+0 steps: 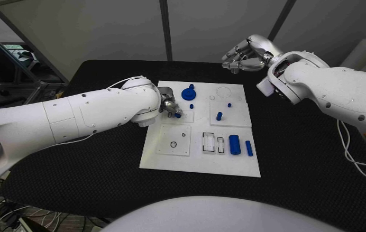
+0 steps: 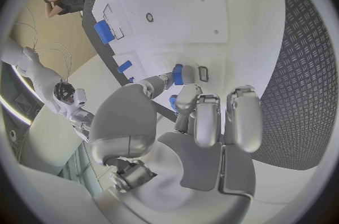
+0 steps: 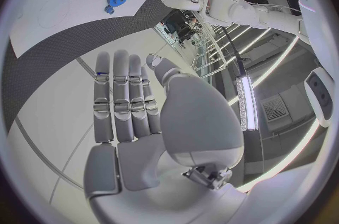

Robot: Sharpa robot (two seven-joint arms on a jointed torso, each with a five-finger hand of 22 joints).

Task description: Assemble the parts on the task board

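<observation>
While the left hand [image 1: 169, 107] hovers low over the task board [image 1: 200, 163], it pinches a small blue peg [image 2: 177, 74] between thumb and a fingertip, right at the board's upper-left square panel, beside a small dark-outlined slot [image 2: 203, 73]. That board is a white plate with raised square panels and black-outlined recesses. Near its far edge sits a blue gear [image 1: 188, 93], with a few small blue pegs [image 1: 219, 116] standing just right of the left hand. Towards the board's near right corner lie a fat blue cylinder [image 1: 234, 144] and a slimmer blue pin [image 1: 248, 148], side by side, next to rectangular outlined recesses [image 1: 208, 141]. A small black ring [image 1: 174, 145] sits on the near-left panel.

Over to the right hand [image 1: 245, 55]: it's up and well beyond the board's far right corner, holding nothing, fingers straight and lying close together in the wrist view.

Open black table [image 1: 305, 147] runs wide on both sides of the board and in front of it. Grey wall panels [image 1: 114, 20] stand behind the table's far edge.
</observation>
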